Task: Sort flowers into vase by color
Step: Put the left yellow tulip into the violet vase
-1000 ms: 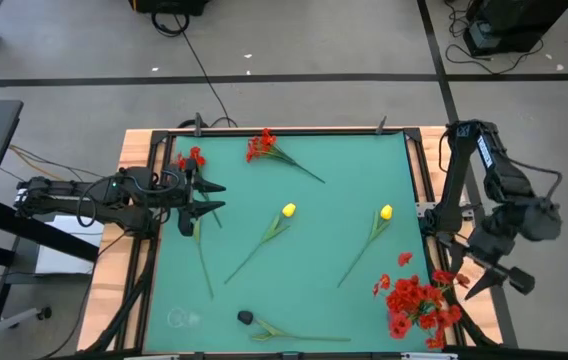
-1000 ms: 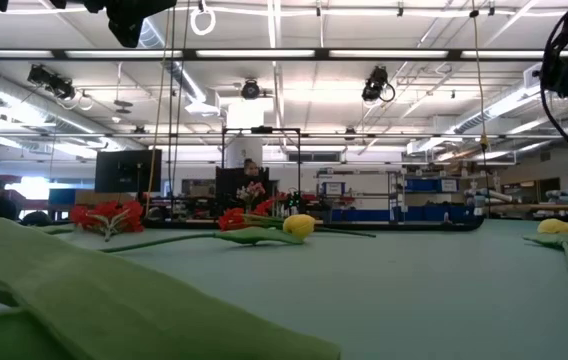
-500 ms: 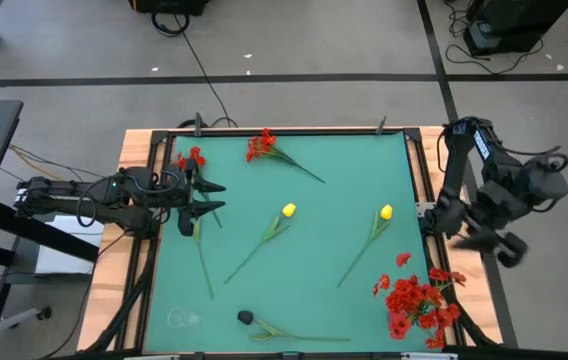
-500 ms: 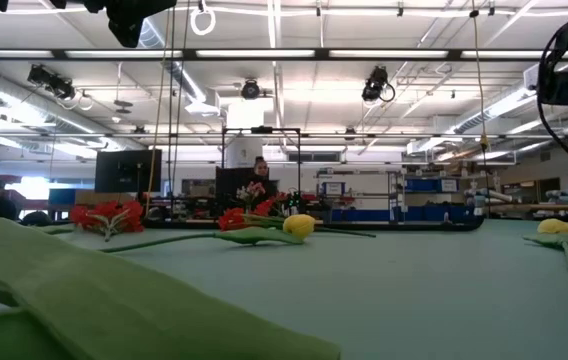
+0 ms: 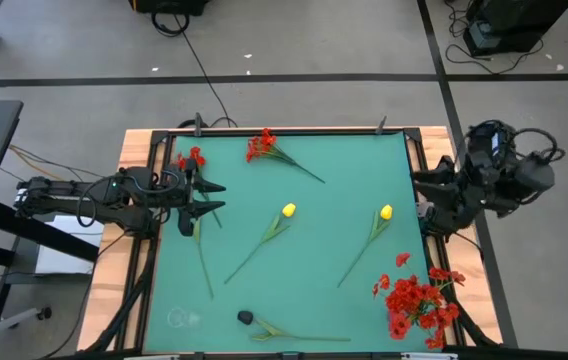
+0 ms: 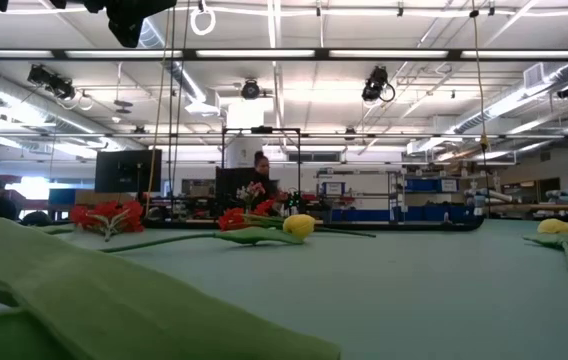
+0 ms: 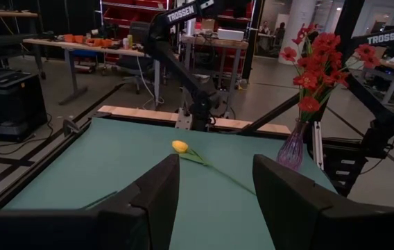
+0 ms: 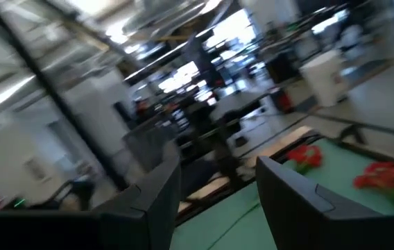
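Flowers lie scattered on the green mat [image 5: 314,290]: a red spray [image 5: 261,145] at the far side, a small red bloom [image 5: 192,158] by the left edge, two yellow tulips [image 5: 288,210] [image 5: 386,212] in the middle, and a dark head [image 5: 246,317] near the front. A vase [image 7: 293,146] at the near right corner holds a bunch of red flowers [image 5: 419,300]. My left gripper [image 5: 216,197] hovers open at the left edge, above a thin green stem [image 5: 204,262]. My right gripper [image 5: 426,195] hangs open at the right edge, pointing toward the mat, with nothing between its fingers [image 8: 290,201].
A black frame [image 5: 264,132] and wooden boards border the mat. A faint clear ring [image 5: 179,318] shows at the near left corner. In the low view a large green leaf [image 6: 114,300] lies right in front of the camera. People stand in the room far behind the table.
My right gripper has swung from beside the red bunch at the near right corner toward the far edge, risen, and turned from pointing at the near right until it points across the mat toward the left. Its fingers stay apart. The flowers have not moved.
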Motion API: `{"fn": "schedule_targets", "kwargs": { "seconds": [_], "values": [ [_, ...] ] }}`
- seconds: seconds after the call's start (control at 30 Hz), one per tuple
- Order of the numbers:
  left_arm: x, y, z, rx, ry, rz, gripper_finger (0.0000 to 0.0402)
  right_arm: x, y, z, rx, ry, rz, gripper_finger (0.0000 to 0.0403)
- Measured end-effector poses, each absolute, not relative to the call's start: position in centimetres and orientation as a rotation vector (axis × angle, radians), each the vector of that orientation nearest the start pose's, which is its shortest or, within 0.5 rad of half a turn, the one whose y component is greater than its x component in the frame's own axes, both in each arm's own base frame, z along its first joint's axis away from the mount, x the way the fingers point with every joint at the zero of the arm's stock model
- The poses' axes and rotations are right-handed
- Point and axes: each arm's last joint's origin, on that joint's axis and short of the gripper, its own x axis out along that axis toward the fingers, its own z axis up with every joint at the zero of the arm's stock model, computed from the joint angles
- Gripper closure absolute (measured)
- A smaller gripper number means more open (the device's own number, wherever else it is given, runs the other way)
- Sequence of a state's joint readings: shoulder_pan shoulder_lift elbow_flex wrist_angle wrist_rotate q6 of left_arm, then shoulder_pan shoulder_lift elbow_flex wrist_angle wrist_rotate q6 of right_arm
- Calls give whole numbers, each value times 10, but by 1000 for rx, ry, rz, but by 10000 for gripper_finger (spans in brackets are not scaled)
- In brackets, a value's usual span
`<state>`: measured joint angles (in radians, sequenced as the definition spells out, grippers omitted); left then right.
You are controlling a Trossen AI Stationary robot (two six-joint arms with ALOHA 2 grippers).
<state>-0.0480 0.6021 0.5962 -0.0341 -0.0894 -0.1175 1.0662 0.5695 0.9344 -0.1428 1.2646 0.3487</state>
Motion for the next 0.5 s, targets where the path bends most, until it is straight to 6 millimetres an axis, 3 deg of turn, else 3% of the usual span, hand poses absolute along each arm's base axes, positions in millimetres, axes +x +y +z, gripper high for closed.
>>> {"fn": "schedule_targets", "kwargs": {
  "seconds": [0.3, 0.5],
  "values": [
    [144, -4, 308, -115, 37, 44, 214, 114, 63, 393, 625, -179, -468, 209],
    [144, -4, 308, -114, 37, 44, 214, 163, 67, 362, 687, -87, -555, 210]
  ]
}}
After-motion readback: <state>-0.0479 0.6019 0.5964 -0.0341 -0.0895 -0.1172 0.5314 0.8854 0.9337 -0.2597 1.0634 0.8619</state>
